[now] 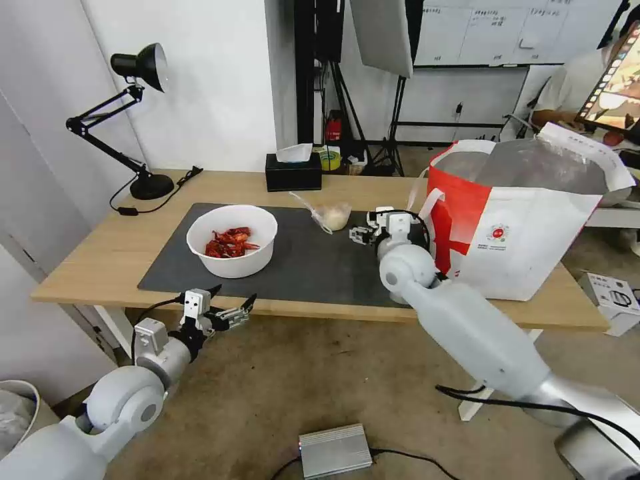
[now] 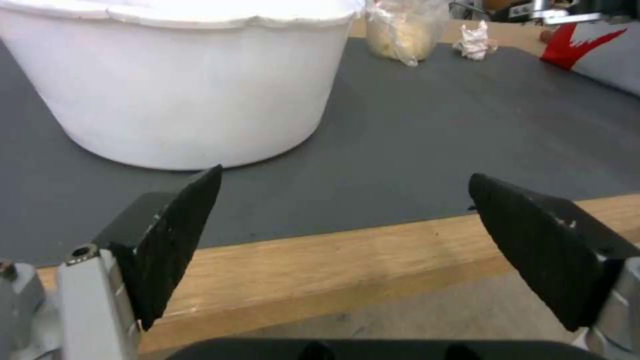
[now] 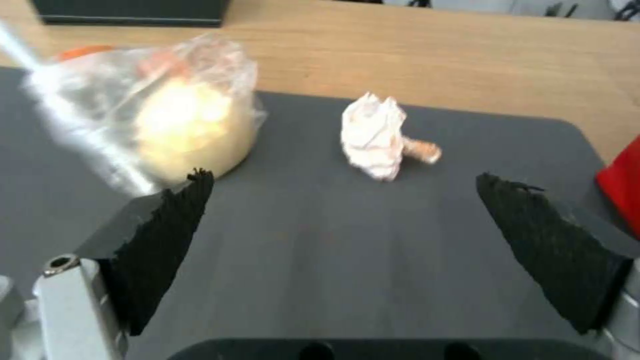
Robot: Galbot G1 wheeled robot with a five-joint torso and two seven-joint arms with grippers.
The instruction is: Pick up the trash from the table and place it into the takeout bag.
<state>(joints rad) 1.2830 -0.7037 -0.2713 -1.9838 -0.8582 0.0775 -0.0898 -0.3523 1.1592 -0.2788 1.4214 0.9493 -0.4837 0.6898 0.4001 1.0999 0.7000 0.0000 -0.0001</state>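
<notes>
Light wood table (image 1: 100, 257) bearing a dark grey mat (image 1: 313, 263), seen from the head camera. We find the white round bowl (image 1: 232, 241) of red crayfish shells (image 1: 229, 243) on the left part of the mat, and a clear plastic bag (image 1: 331, 215) holding something pale yellow near the mat's far edge. The white and red takeout bag (image 1: 527, 220) stands upright at the table's right end, its foil-lined mouth open and its white strap handles (image 1: 427, 200) hanging on the left side. A black tissue box (image 1: 293, 172) sits behind the mat and a black desk lamp (image 1: 127, 120) at the far left corner. The left gripper (image 1: 223, 308) hangs just off the table's near edge, in front of the bowl; in the left wrist view (image 2: 343, 220) we see its jaws spread wide and empty, with the bowl's wall (image 2: 180, 95) close ahead on the mat. The right gripper (image 1: 365, 233) is over the mat between the plastic bag and the takeout bag; in the right wrist view (image 3: 340, 220) its jaws are likewise wide apart and hold nothing. Ahead of them we see a crumpled white tissue (image 3: 373, 135) lying on the mat, apart from both pads (image 3: 167, 240), with a small orange-tipped scrap (image 3: 421, 150) touching it and the plastic bag (image 3: 167, 120) just beside.
</notes>
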